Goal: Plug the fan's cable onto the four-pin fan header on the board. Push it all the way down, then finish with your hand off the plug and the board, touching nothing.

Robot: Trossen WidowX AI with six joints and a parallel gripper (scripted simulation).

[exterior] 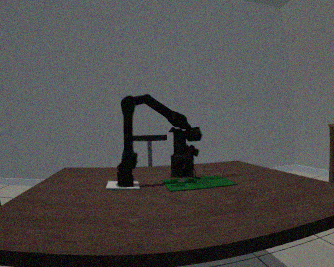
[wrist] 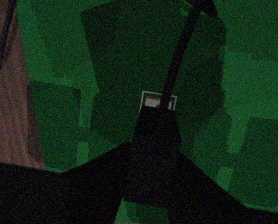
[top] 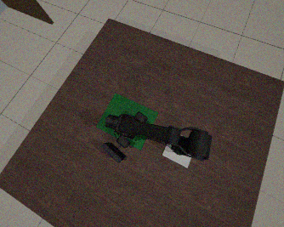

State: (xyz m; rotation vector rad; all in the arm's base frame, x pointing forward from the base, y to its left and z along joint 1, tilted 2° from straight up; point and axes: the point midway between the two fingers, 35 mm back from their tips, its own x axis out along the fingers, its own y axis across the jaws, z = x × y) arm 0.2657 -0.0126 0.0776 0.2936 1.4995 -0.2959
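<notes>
So right now the black fingers are clamped on the dark fan-cable plug (wrist: pixel 156 131), which sits a little to the side of the small white four-pin header (wrist: pixel 158 101) on the flat green board (wrist: pixel 245 75), so I'd guess it's line it up, then push down.

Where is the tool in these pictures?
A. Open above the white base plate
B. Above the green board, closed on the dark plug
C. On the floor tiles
B: the tool grips the dark plug over the green board, beside the pale header.
</notes>
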